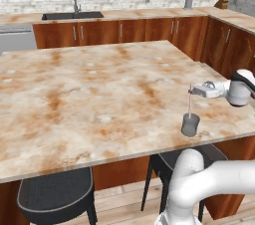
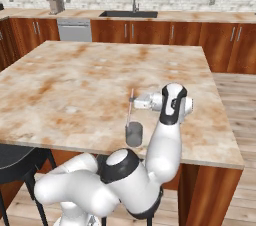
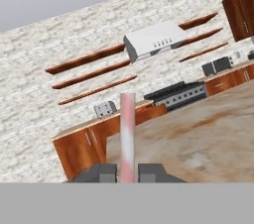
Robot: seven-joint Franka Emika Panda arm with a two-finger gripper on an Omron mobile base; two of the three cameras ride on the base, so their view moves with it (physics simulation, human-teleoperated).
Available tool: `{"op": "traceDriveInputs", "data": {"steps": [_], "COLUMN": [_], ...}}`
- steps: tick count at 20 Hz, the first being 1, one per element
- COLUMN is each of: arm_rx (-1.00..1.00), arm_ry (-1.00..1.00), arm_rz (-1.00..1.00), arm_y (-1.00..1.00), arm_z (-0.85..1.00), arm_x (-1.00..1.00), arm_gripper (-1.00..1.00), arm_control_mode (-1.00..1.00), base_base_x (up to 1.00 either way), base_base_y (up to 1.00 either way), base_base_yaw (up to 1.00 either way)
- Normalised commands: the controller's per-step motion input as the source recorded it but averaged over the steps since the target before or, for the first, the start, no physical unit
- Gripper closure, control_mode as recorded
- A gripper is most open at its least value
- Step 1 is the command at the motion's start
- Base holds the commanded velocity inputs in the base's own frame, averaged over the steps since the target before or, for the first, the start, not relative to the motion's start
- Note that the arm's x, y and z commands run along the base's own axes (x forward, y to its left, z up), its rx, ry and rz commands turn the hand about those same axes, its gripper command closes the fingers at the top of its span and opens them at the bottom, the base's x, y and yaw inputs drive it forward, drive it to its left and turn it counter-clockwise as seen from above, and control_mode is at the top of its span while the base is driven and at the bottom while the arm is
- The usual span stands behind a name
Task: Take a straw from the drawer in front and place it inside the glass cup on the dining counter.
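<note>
My gripper is shut on the straw, a thin pale pink stick held nearly upright near its top end. Directly below stands the glass cup, a short smoky-grey tumbler, upright on the dining counter close to its near edge. The straw's lower end reaches the cup's mouth; how deep it goes I cannot tell. In the hand view the straw rises between my fingertips. The drawer is out of view.
Dark stools stand under the counter's near edge. A sink with a faucet lies on the far wall worktop. Wooden cabinets stand to the right of the island.
</note>
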Motion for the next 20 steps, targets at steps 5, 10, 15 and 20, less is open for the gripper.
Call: {"op": "traceDriveInputs", "data": {"steps": [5, 10, 15, 20], "arm_rx": [0.01, 0.0, 0.0, 0.0], "arm_ry": [0.0, 0.0, 0.0, 0.0], "arm_rz": [0.0, 0.02, 0.04, 0.05], "arm_y": [-0.02, -0.14, -0.32, -0.03], "arm_z": [0.07, -0.02, -0.01, 0.0], "arm_x": [0.1, 0.01, 0.0, 0.08], "arm_gripper": [1.0, 1.0, 1.0, 1.0], "arm_control_mode": [-1.0, -1.0, -1.0, -1.0], "base_base_x": [0.0, 0.0, 0.0, 0.0], "base_base_y": [0.0, 0.0, 0.0, 0.0], "base_base_yaw": [0.0, 0.0, 0.0, 0.0]}}
